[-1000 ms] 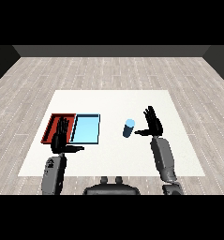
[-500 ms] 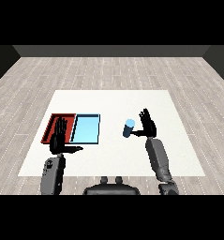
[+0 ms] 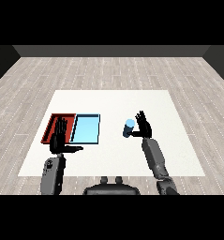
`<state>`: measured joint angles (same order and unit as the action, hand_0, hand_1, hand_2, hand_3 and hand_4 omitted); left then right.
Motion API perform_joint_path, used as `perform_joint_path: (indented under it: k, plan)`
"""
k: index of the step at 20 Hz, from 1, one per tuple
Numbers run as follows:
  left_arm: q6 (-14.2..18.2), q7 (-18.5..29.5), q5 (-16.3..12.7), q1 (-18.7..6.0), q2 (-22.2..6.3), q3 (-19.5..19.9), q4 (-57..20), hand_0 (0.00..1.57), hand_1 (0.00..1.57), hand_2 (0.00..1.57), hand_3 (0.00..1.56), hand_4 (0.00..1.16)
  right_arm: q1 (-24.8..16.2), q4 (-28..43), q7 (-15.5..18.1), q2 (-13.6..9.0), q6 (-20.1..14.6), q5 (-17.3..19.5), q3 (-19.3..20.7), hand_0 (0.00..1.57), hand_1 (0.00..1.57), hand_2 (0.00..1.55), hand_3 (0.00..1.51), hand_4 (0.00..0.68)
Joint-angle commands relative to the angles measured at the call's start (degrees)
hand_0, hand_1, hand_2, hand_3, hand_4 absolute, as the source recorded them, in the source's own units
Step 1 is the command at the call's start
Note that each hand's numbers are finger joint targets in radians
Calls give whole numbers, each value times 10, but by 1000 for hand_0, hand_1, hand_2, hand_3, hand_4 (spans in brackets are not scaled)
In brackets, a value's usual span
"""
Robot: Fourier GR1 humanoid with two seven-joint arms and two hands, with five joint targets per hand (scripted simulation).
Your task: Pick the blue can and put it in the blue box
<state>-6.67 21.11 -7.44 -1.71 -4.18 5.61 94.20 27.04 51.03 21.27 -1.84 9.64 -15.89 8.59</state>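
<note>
The blue can (image 3: pixel 129 127) stands upright on the white table (image 3: pixel 113 103), right of the light blue tray (image 3: pixel 86 129). My right hand (image 3: pixel 144 126) is right beside the can on its right side, fingers straight and spread, thumb reaching toward the can's base. I cannot tell whether the palm touches it. My left hand (image 3: pixel 60 138) hovers open over the near edge of the red tray (image 3: pixel 54 124), fingers up, thumb pointing right.
The red tray and the light blue tray lie side by side at the table's left. Grey plank floor surrounds the table. Bare white tabletop stretches behind the can and to its right.
My right hand has moved left, closing the gap to the blue can. The can, the trays and the left hand have stayed where they were.
</note>
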Motion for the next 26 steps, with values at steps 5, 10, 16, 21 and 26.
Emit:
perform_joint_path:
  k: [5,10,16,21,26]
  plan:
    - [-3,-23,-9,1,-2,5,9,0,0,0,0,0,18,-65,36,-2,15,-14,10,0,0,0,0,0]
    - [-16,-5,-21,-10,-7,15,-15,0,0,0,0,0,75,-113,28,7,-12,-9,2,0,0,0,0,0]
    - [6,1,11,0,10,-8,6,0,0,0,0,0,99,-195,73,18,-19,-22,-18,0,0,0,0,0]
    - [1,-3,-2,6,5,5,0,0,0,0,0,0,124,-243,96,16,-8,-2,0,0,0,0,0,0]
    - [-10,-31,-15,24,-2,2,51,0,0,0,0,0,124,-245,83,16,-7,-3,-4,0,0,0,0,0]
